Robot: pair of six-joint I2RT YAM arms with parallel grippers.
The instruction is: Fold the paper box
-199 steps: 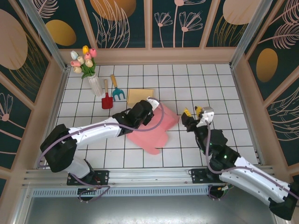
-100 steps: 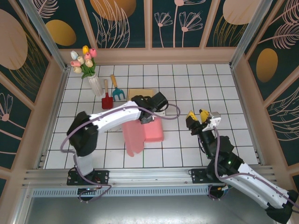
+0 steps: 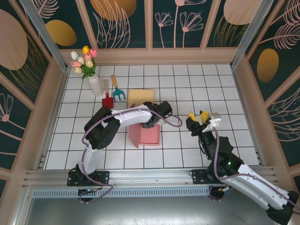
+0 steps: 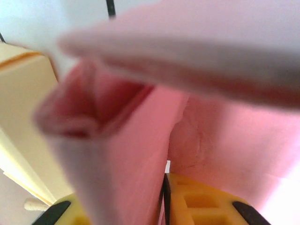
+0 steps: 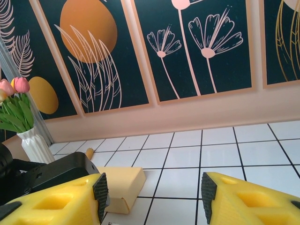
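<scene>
The walls look raised: the box (image 3: 144, 136), just left of centre in the top view, lies on the tiles as a compact pink rectangle with its lid open, just below the tan pack (image 3: 140, 97). It is not yet a finished box, I judge. In the left wrist view the paper shows as a limp, open pocket, so the lid is left to close and flaps to tuck. The left gripper (image 3: 157, 120) sits at the box's upper edge. Its jaws stand narrow with pink paper against them, and I cannot tell whether they pinch it. Right of centre, the right gripper (image 3: 202, 118) hovers apart from the box, jaws wide and empty. A second ago the box was already formed and held tilted, its lid open, with a rounded flap at its lower end; now it is lowered and squared. The left arm, then stretched low from the left, has arched over to the box's upper edge. The right gripper has drifted slightly rightward, as wide as before.
</scene>
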